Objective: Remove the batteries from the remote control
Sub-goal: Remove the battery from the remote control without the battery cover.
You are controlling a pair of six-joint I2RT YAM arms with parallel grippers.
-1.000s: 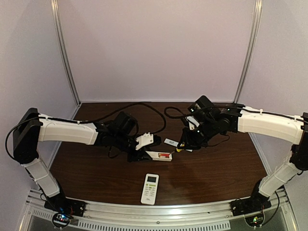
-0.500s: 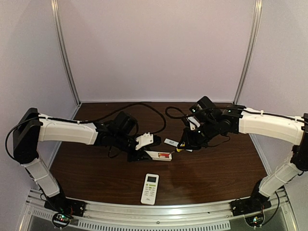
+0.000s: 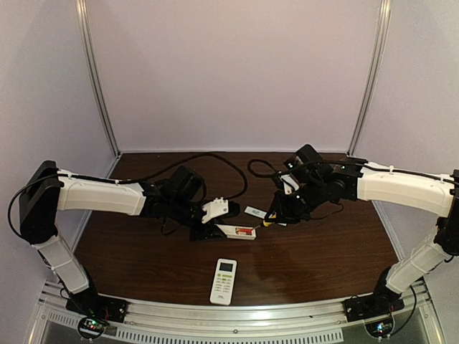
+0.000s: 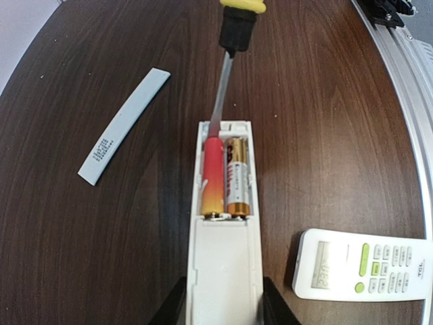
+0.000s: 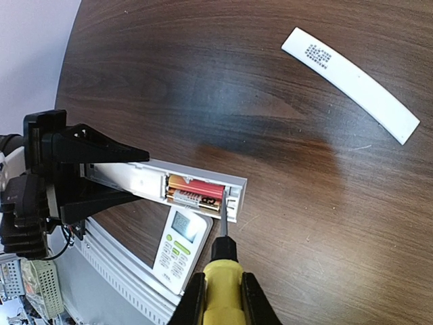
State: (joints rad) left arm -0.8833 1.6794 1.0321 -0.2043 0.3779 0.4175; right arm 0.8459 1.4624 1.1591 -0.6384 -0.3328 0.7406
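Note:
My left gripper [image 4: 220, 310] is shut on the white remote control [image 4: 223, 271], which is held back-up above the table with its compartment uncovered. Two gold-and-red batteries [image 4: 225, 177] lie side by side in the compartment. My right gripper [image 5: 223, 294] is shut on the yellow-handled screwdriver [image 5: 222, 267]. The screwdriver's shaft [image 4: 220, 101] reaches into the compartment's far end, at the tip of the red battery [image 5: 199, 187]. In the top view the two grippers [image 3: 208, 231] [image 3: 276, 215] face each other over the remote control [image 3: 238, 231].
The white curved cover [image 4: 125, 124] [image 5: 348, 82] lies loose on the dark wood beyond the remote control. A second remote [image 3: 224, 281] [image 4: 362, 265] lies face-up near the front rail [image 3: 237, 315]. Black cables [image 3: 215, 161] loop at the back.
The right arm has shifted very slightly. Both grips and the remote control stay as they were.

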